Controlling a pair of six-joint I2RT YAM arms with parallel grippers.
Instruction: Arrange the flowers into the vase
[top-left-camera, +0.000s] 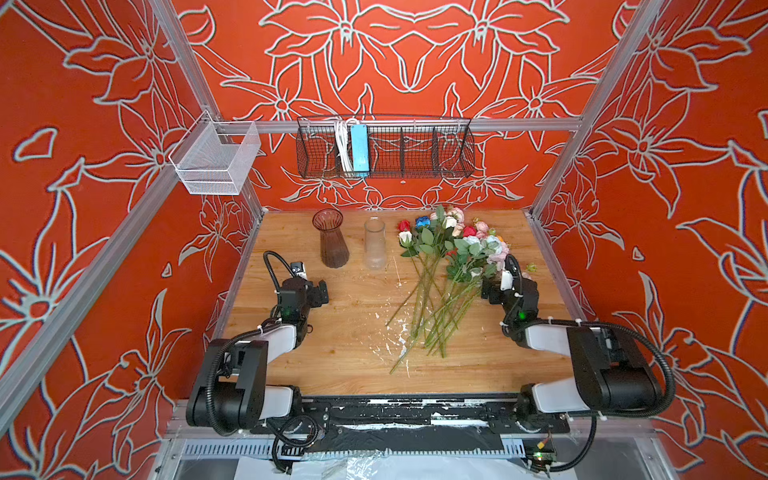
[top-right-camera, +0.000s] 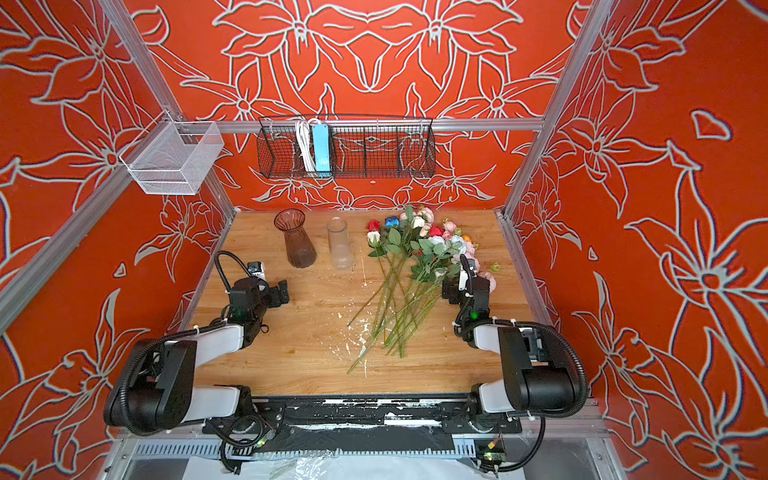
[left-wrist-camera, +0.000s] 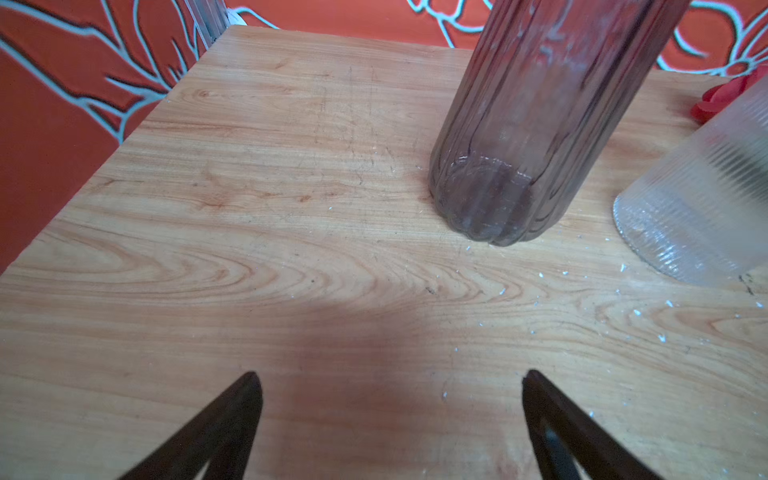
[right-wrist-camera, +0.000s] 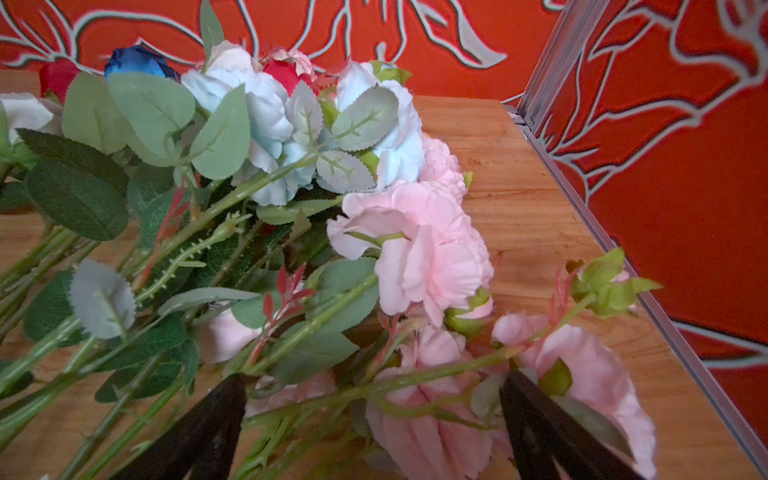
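Right wrist view: flowers (right-wrist-camera: 432, 257) between and beyond the right pincer (right-wrist-camera: 376, 374), jaws wide apart.

Bare tabletop (top-left-camera: 345, 316) is open at centre and near left; brown vase (top-left-camera: 331, 241) and clear vase (top-left-camera: 375, 245) stand far, flowers (top-left-camera: 432, 247) fill the right.

Both top views look steeply down from high above the front edge onto the whole wooden table (top-left-camera: 311, 353), nearly identical, offset slightly sideways. Left wrist camera sits low and close, facing the brown vase (left-wrist-camera: 519, 124) across the tabletop. Right wrist camera sits close over the flowers (right-wrist-camera: 415, 249). Top views show both.
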